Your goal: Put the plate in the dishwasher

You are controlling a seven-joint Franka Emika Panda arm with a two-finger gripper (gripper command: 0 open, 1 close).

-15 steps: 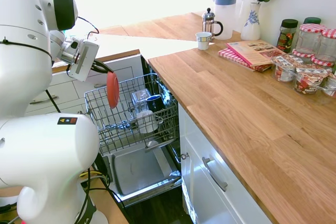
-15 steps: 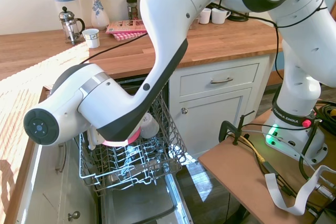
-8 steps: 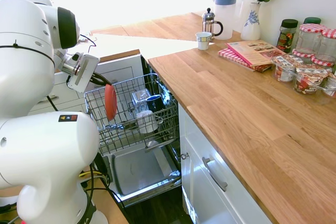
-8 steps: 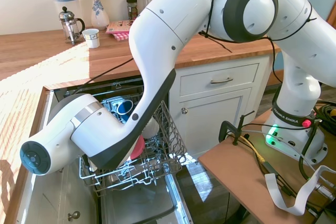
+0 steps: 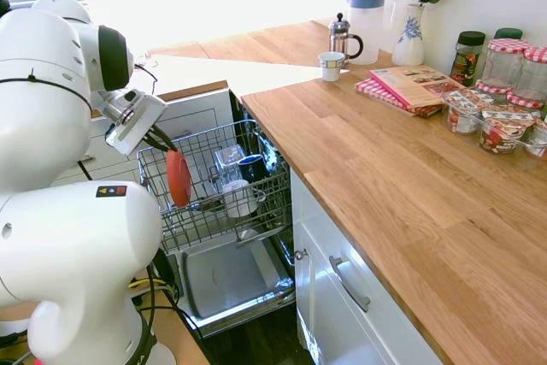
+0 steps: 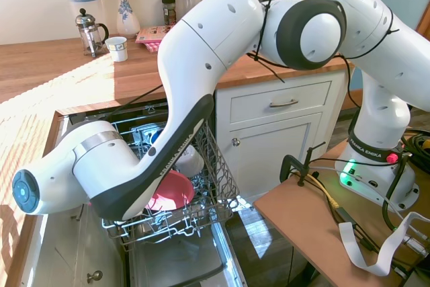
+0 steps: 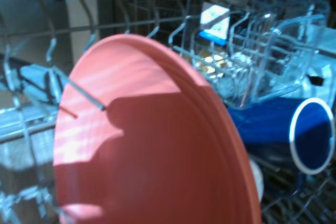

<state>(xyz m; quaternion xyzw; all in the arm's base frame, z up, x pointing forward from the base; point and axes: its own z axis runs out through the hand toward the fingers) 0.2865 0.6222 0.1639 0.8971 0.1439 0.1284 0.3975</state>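
Observation:
The coral-red plate (image 5: 179,179) stands on edge, low among the wires at the left side of the dishwasher's pulled-out grey rack (image 5: 281,187). My gripper (image 5: 168,146) is just above it, shut on its upper rim. In the second exterior view the plate (image 6: 172,190) shows pink inside the rack (image 6: 216,186), and my own arm hides the gripper. Close up in the wrist view, the plate (image 7: 157,145) is crossed by a rack wire. The steel-lined door (image 5: 224,275) lies dropped open below.
In the rack, right of the plate, sit a clear glass container (image 5: 229,160), a blue mug (image 5: 251,166) and a white mug (image 5: 239,197). The wooden countertop (image 5: 385,168) borders the rack on the right, and white drawers (image 5: 201,117) stand behind it.
My gripper has gone down and a little left, carrying the plate from above the rack's rim down between its wires.

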